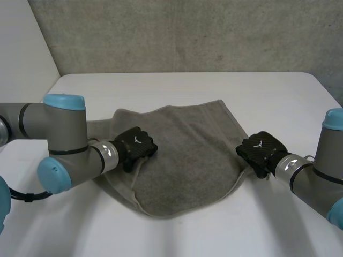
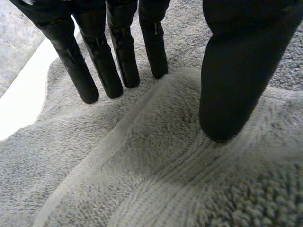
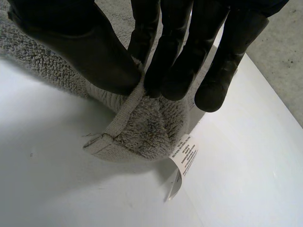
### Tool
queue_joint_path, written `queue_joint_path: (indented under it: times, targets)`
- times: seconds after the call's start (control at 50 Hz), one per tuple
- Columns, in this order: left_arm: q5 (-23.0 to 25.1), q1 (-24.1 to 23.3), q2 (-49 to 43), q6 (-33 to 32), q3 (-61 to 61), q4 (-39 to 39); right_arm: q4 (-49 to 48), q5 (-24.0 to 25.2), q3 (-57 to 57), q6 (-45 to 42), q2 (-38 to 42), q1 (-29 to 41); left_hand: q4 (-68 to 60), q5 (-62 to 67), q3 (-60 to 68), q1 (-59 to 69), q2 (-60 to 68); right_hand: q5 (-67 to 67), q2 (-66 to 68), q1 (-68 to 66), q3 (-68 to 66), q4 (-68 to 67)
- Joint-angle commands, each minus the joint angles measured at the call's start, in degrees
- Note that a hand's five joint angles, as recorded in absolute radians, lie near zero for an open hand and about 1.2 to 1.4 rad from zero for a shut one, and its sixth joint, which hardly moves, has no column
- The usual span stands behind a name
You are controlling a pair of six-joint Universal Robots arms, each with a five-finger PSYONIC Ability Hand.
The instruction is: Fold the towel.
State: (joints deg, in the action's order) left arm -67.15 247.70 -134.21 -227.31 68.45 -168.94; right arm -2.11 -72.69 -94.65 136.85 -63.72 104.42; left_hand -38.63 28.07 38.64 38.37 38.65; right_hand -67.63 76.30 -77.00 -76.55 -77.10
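- Grey terry towel [image 1: 182, 160] lying rumpled mid white table [image 1: 214, 85], between both hands.
- L hand [image 1: 135, 145] at towel's left edge: fingers [image 2: 118, 56] straight on lower layer, thumb [image 2: 236, 85] apart, pressing folded-over flap.
- R hand [image 1: 261, 150] clamped on towel's right corner, pinched thumb vs fingertips; white care label [image 3: 184, 153] hanging off corner.

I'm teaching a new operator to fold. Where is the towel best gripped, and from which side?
By the hemmed corner beside the label on the towel, coming in from its right edge, as the right hand does. That corner looks lifted off the table, so a pinch can close on both faces.
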Motion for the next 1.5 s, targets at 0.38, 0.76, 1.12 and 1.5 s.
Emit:
queue_joint_path:
  times: [0.38,0.76,1.12,1.5]
  targets:
    - [-2.7,3.3,16.1,1.7,9.9,-4.0,0.9,-0.4,1.8,0.3,-2.0,-1.3,-41.4,41.9,41.4,41.6,41.3,-2.4,3.7,-3.0,-3.4,-2.9]
    - [-2.8,15.5,54.1,10.2,35.9,-6.8,16.1,0.7,5.9,0.2,-20.7,-9.6,-41.4,41.9,41.4,41.6,41.3,-2.4,3.7,-3.0,-3.4,-2.9]
    - [-3.0,16.8,77.4,17.0,47.3,3.1,31.8,8.3,6.1,-8.4,-36.6,-17.5,-41.4,41.9,41.4,41.6,41.3,-2.4,3.7,-3.0,-3.4,-2.9]
    - [-1.9,21.6,64.5,16.6,53.8,-11.8,30.8,7.1,3.7,-22.1,-22.1,-17.0,-41.4,41.9,41.4,41.6,41.3,-2.4,3.7,-3.0,-3.4,-2.9]
